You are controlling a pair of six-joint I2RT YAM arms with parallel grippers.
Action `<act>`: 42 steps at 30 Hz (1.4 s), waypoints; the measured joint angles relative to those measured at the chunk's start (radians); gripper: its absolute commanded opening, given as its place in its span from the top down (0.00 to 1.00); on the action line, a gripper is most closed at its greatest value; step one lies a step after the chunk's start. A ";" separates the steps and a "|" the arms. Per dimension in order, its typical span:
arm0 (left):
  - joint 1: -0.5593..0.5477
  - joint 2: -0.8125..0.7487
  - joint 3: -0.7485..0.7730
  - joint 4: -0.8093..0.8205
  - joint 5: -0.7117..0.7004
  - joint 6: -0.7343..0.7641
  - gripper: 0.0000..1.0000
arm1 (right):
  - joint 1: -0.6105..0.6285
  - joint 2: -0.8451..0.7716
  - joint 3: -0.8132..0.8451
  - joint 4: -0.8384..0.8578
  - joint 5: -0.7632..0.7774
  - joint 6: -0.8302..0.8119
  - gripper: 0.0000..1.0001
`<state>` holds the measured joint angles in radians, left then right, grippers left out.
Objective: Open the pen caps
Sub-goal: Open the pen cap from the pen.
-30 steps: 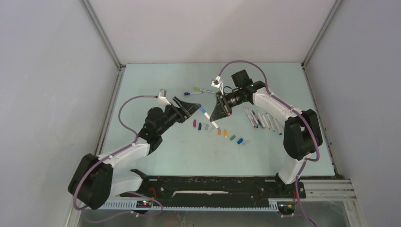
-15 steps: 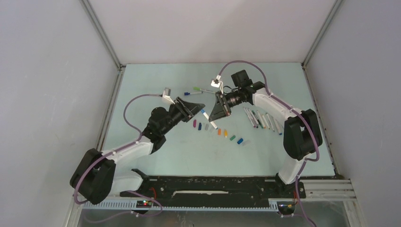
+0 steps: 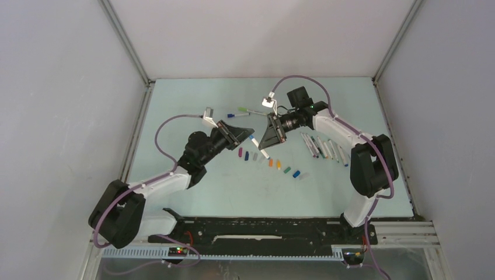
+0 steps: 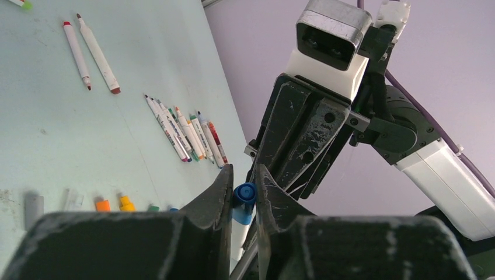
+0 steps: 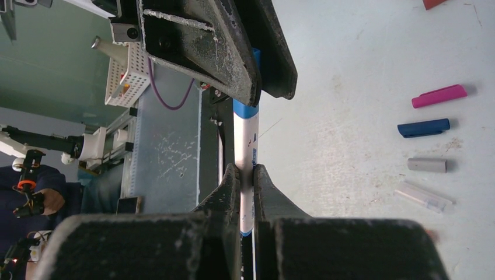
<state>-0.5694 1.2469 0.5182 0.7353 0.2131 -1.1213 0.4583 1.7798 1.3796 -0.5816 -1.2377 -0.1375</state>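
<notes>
A white-barrelled pen (image 3: 257, 145) hangs slanted above the table between the two arms. My right gripper (image 5: 246, 175) is shut on its white barrel (image 5: 246, 143). The pen's blue cap (image 4: 245, 193) is pinched between the jaws of my left gripper (image 4: 244, 182), which is shut on it, with a blue band showing just under the cap. In the top view the left gripper (image 3: 250, 136) meets the pen's upper end. Several loose pen caps (image 3: 270, 163) lie in a row on the table below, among them magenta (image 5: 439, 96), dark blue (image 5: 424, 128) and grey (image 5: 426, 165).
Several uncapped pens (image 3: 324, 147) lie side by side right of the grippers, also seen in the left wrist view as a bundle of pens (image 4: 184, 131). A few more pens (image 3: 245, 111) lie at the back. Grey walls enclose the pale table (image 3: 233, 192).
My left arm has reached right to the pen's upper end and its jaws have closed from wide open onto the blue cap. The right gripper has held the pen still.
</notes>
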 measured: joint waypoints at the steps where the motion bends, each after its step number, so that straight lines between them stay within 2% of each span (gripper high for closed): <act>1: 0.000 0.002 0.001 0.001 0.002 0.002 1.00 | 0.000 0.000 -0.003 0.004 -0.002 0.006 1.00; 3: -0.001 0.008 0.002 0.002 0.003 0.005 1.00 | -0.002 0.000 -0.008 0.010 -0.004 0.015 0.97; 5: -0.003 0.010 0.002 0.002 0.001 0.008 1.00 | -0.003 0.001 -0.011 0.014 -0.006 0.025 0.80; 7: -0.005 0.009 0.004 -0.001 -0.002 0.023 1.00 | -0.002 0.002 -0.011 0.017 -0.009 0.034 0.69; 10: -0.018 0.005 0.026 -0.042 -0.008 0.052 1.00 | 0.000 0.004 -0.014 0.036 -0.016 0.053 0.64; 12: -0.032 -0.002 0.045 -0.072 -0.010 0.073 1.00 | 0.005 0.005 -0.015 0.047 -0.016 0.059 0.66; 16: -0.044 -0.018 0.062 -0.110 -0.024 0.112 1.00 | 0.027 0.005 -0.016 0.060 -0.020 0.068 0.96; 17: -0.044 -0.020 0.062 -0.117 -0.027 0.116 1.00 | 0.034 0.005 -0.016 0.063 -0.019 0.072 1.00; 19: -0.044 -0.028 0.062 -0.130 -0.033 0.127 1.00 | 0.039 0.007 -0.016 0.066 -0.015 0.078 1.00; 20: -0.044 -0.032 0.062 -0.137 -0.037 0.130 0.96 | 0.039 0.008 -0.017 0.069 -0.018 0.079 1.00; 22: -0.044 -0.037 0.062 -0.147 -0.040 0.136 0.79 | 0.040 0.011 -0.017 0.073 -0.019 0.079 1.00; 24: -0.044 -0.039 0.062 -0.151 -0.042 0.137 0.66 | 0.040 0.011 -0.017 0.076 -0.019 0.079 1.00; 28: -0.045 -0.039 0.062 -0.161 -0.027 0.147 0.58 | 0.040 0.012 -0.017 0.077 -0.019 0.080 1.00; 31: -0.045 -0.039 0.062 -0.161 -0.008 0.151 0.56 | 0.040 0.012 -0.018 0.077 -0.019 0.080 1.00; 34: -0.046 -0.039 0.062 -0.161 0.008 0.153 0.58 | 0.039 0.012 -0.018 0.078 -0.020 0.082 1.00; 36: -0.046 -0.039 0.062 -0.159 0.013 0.153 0.63 | 0.037 0.012 -0.018 0.080 -0.020 0.082 1.00; 37: -0.046 -0.039 0.062 -0.158 0.016 0.153 0.68 | 0.037 0.011 -0.018 0.080 -0.020 0.082 1.00; 40: -0.046 -0.038 0.062 -0.155 0.024 0.154 0.97 | 0.037 0.011 -0.018 0.081 -0.027 0.082 1.00; 42: -0.043 -0.035 0.062 -0.153 0.026 0.153 1.00 | 0.036 0.011 -0.018 0.083 -0.030 0.081 1.00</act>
<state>-0.6128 1.2121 0.5800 0.5823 0.2386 -0.9684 0.4942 1.7912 1.3621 -0.4988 -1.2678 -0.0563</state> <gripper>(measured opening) 0.107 0.088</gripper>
